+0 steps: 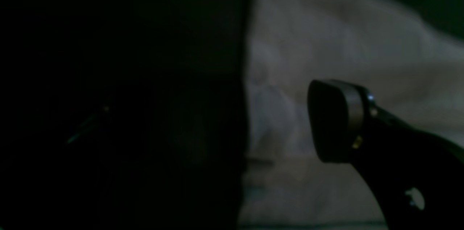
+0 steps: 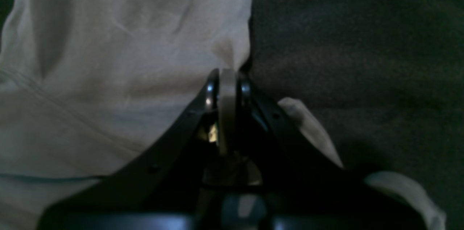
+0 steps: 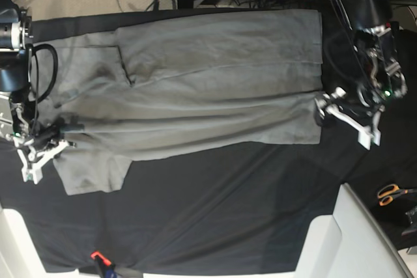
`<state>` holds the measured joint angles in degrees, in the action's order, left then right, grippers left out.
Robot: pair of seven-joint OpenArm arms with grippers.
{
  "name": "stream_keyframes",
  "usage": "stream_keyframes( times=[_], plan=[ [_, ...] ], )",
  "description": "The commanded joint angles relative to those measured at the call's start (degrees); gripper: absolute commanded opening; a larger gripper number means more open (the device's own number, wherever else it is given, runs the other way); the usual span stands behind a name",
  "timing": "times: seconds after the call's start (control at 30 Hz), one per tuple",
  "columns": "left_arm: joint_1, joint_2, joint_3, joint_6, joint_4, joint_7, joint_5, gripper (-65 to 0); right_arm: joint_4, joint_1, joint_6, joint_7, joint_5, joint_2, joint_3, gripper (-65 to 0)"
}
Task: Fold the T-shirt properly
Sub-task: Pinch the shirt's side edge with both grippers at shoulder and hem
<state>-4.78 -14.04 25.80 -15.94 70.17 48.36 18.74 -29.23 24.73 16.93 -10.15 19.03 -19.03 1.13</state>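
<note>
A grey T-shirt point(image 3: 195, 83) lies spread across the upper middle of the overhead frame on a black cloth point(image 3: 221, 213) that covers the table. Its body runs sideways, with one straight edge near the right of the frame and a sleeve hanging toward the lower left. Long creases run across the fabric.

At the right edge of the shirt sits the left gripper point(image 3: 344, 116), its white-tipped jaws spread wide beside the cloth's edge. In the left wrist view one dark finger pad point(image 1: 335, 121) stands at centre right with pale fabric behind it, while the other side of the frame is black (too dark to make out). Nothing is between the jaws.

At the far left of the overhead frame the right gripper point(image 3: 45, 142) rests at the shirt's edge near the sleeve. The right wrist view shows its two jaws pressed together at the middle of the frame, pinching a thin fold of the shirt, with fabric filling the left half and dark cloth on the right.

A pair of orange-handled scissors point(image 3: 391, 193) lies at the right edge, well apart from the shirt. A small orange and black clamp point(image 3: 99, 260) sits at the bottom left.
</note>
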Motion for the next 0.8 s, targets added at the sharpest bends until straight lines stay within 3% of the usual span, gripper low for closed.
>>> stream_keyframes(
  times=[0.0,0.33,0.5,0.77],
  plan=[
    [-2.30,-1.47,0.00,-0.19,0.29,-0.84,0.55,0.0,-0.88,1.51,0.17,1.23,0.18,-0.97,-0.29,-65.0],
    [-11.53,-2.00,-1.58,-0.19,-15.18,-1.72,0.55,0.0,-1.05,1.51,0.17,1.23,0.18,-0.97,-0.29,-65.0],
    [-12.32,-1.65,-8.35,-0.19,-19.40,-6.56,0.73,0.0,-1.05,1.51,0.17,1.23,0.18,-0.97,-0.29,-65.0],
    [-13.55,-0.15,-9.14,-0.19,-25.03,-10.95,0.64,0.0,-1.05,1.51,0.17,1.23,0.18,-1.24,-0.29,-65.0]
  ],
)
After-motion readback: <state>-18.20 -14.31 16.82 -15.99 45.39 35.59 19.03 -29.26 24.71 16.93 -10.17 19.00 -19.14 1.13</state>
